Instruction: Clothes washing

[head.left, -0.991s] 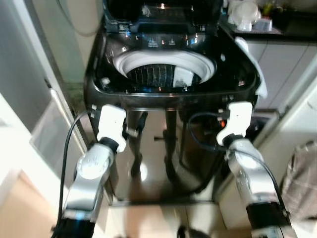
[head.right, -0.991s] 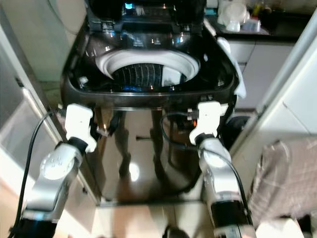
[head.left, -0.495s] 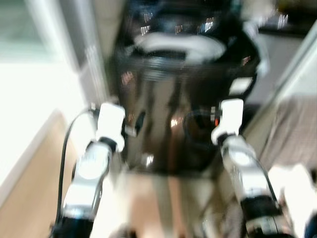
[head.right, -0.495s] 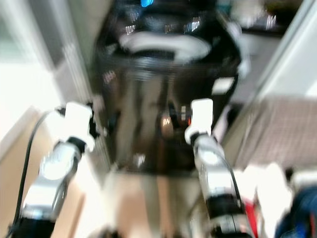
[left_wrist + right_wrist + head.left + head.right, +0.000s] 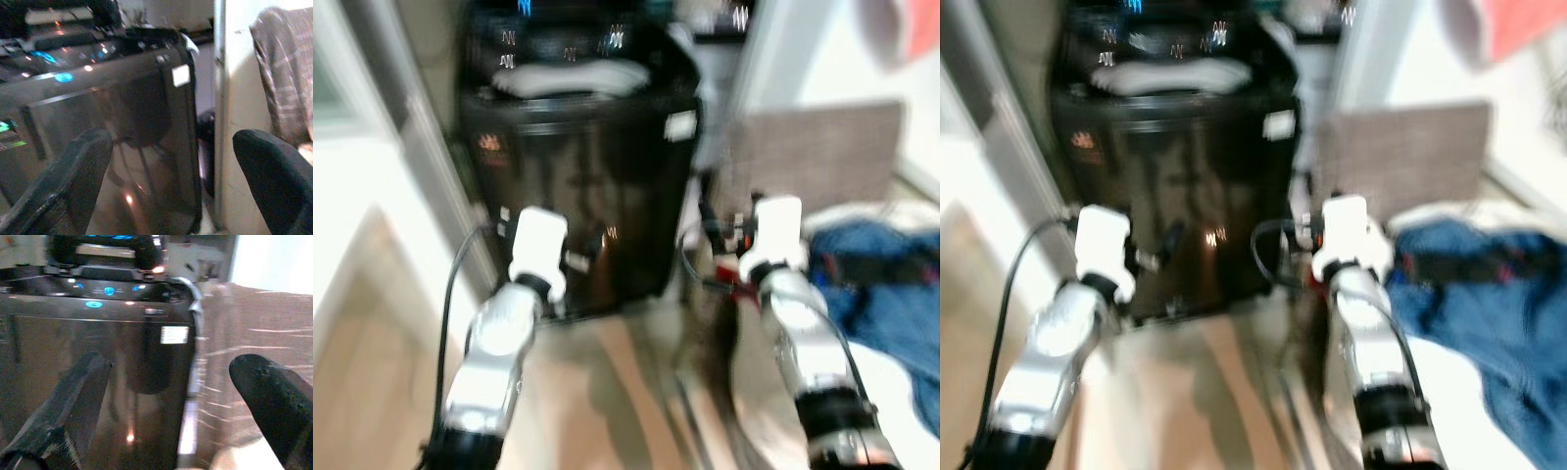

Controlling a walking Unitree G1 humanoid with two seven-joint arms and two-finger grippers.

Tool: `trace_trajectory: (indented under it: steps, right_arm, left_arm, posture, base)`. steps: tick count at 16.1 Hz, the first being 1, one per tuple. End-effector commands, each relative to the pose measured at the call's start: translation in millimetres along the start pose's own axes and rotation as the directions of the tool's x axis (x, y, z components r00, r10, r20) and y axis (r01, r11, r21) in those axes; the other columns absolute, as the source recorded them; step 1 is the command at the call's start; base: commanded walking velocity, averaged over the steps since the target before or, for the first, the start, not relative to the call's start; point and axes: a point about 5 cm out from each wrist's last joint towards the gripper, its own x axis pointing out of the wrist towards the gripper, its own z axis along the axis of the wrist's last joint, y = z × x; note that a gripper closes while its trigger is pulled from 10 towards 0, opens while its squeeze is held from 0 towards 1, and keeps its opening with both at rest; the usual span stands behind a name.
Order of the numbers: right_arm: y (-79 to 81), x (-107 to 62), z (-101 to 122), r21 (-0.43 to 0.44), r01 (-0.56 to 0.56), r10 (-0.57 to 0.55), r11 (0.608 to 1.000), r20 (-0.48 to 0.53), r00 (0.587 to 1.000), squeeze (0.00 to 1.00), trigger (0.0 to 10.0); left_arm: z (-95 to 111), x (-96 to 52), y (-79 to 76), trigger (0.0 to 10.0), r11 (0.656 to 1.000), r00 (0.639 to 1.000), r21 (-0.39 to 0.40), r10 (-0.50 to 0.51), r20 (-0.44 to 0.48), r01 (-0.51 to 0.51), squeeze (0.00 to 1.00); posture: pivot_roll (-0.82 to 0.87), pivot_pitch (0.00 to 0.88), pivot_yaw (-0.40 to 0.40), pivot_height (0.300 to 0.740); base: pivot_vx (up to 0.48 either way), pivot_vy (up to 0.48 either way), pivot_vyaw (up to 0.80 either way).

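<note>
The black top-loading washing machine [image 5: 578,166] is standing against the wall with its lid raised and its white tub rim [image 5: 570,78] showing, presumably left open to take a load; the blurred views are suggesting the robot is walking or turning just now. The blue clothes [image 5: 886,294] are lying heaped on a chair to the robot's right, well apart from the machine and probably the next thing to collect; a checked cloth [image 5: 822,157] is hanging beside the machine. Both silver arms are reaching forward at waist height, elbows bent; the left gripper [image 5: 171,161] is spread wide and carrying nothing; the right gripper [image 5: 168,396] is likewise spread wide, empty, facing the machine's front.
</note>
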Motion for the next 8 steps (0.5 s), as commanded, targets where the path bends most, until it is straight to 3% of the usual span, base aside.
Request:
trace_trajectory:
  steps: [1,4,6,8]
  right_arm:
    - [-4.3,2.4,12.8,-0.028,0.030,-0.028,0.999,0.066,0.997,0.00,10.0]
    - [-10.2,-0.3,12.9,-0.033,0.063,-0.061,0.997,0.070,0.996,0.00,10.0]
    - [-6.5,-4.3,-3.0,0.068,0.037,-0.036,0.997,-0.019,0.999,0.00,10.0]
    - [-3.0,-10.3,-8.4,0.061,0.020,-0.018,0.998,-0.032,0.999,0.00,10.0]
  left_arm:
    - [-1.0,0.4,2.6,10.0,1.000,1.000,0.016,0.006,-0.003,-0.006,0.00]
    - [-3.7,0.9,1.9,10.0,1.000,1.000,0.007,0.006,-0.008,-0.006,0.00]
    - [-8.7,2.2,3.9,10.0,1.000,1.000,-0.026,0.017,-0.025,-0.017,0.00]
    - [-17.7,-1.9,11.7,10.0,0.998,0.998,-0.063,0.027,-0.049,-0.031,0.00]
  posture:
    - [-0.11,0.000,0.001,0.740]
    - [-0.12,0.000,0.006,0.740]
    - [-0.13,0.000,0.007,0.740]
    - [-0.13,0.000,0.009,0.740]
  base:
    - [0.000,0.000,-0.58]
    - [0.000,0.000,-0.58]
    - [0.000,0.000,-0.59]
    - [0.000,0.000,-0.61]
